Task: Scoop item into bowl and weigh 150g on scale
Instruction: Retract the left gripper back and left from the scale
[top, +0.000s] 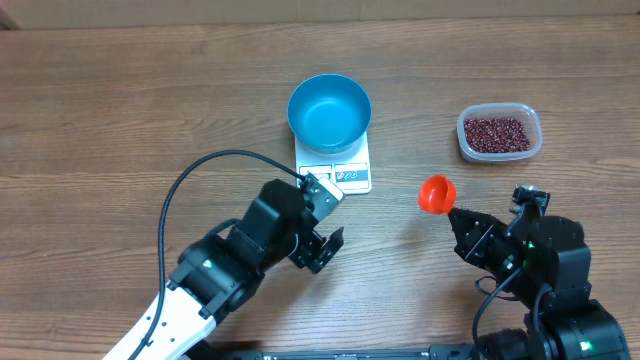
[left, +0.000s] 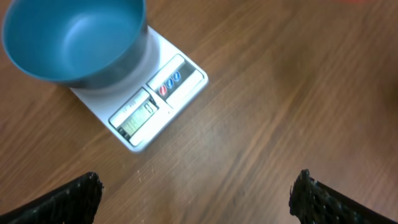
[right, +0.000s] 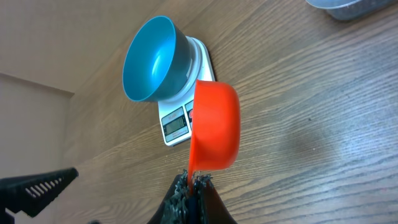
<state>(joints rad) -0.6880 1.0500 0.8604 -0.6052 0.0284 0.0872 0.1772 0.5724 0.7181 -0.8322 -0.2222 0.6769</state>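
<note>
Beans (top: 495, 132): lying in the clear tub (top: 536, 122), far right on the tabletop (top: 120, 120), well apart from the bowl.
Bowl (top: 329, 110): sitting on the scale (top: 352, 178), leaving its display showing.
Right gripper (right: 194, 184): pinching the red scoop (right: 214, 127) by its handle, holding it between scale and tub.
Left gripper (left: 199, 202): hovering near the scale, fingers spreading wide.

No legible text anywhere; only faint, unreadable marks in the display (left: 138, 116) of the scale (left: 186, 87).

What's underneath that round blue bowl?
The round blue bowl sits on a flat white rectangular scale; its display and buttons show, but the bowl covers the rest of its platform.
</note>
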